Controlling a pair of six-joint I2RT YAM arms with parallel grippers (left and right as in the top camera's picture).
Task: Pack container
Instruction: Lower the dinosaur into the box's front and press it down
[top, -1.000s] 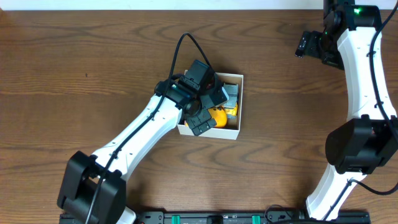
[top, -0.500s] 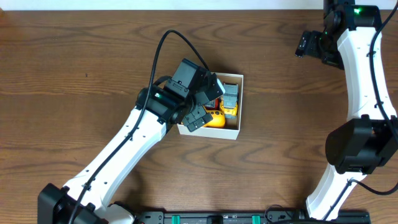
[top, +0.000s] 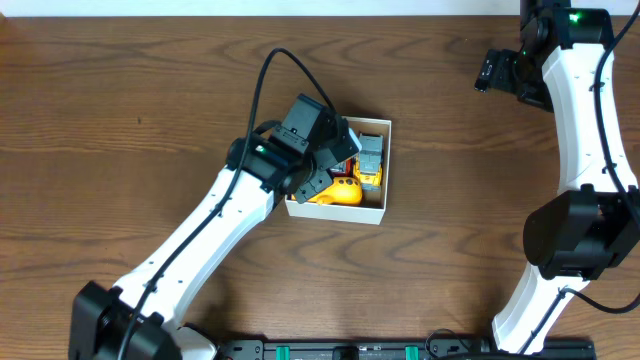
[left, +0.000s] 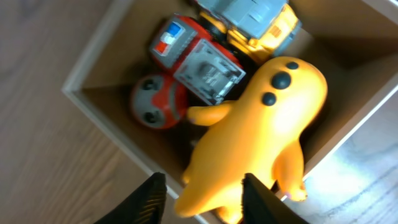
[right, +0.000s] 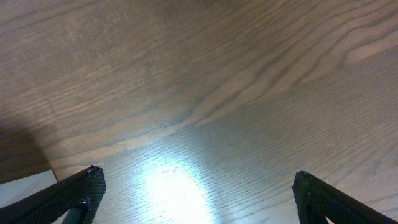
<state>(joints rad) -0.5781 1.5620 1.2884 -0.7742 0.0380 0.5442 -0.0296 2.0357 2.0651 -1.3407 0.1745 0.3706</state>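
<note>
- White cardboard walls and a brown inside are seen on the container (top: 386, 170), which is set near the middle of the wooden table (top: 150, 80).
- A yellow toy figure (left: 261, 130), a red-and-white toy car (left: 196, 59), a grey-and-yellow truck (left: 249, 18) and a round red toy (left: 152, 102) are held inside it.
- The left gripper (left: 202, 199) is over the container with its fingers closing on the yellow figure and nothing gripped; the figure's lower end is seen between them.
- The right gripper (right: 199, 202) is held wide apart over the table, well away from the container.
</note>
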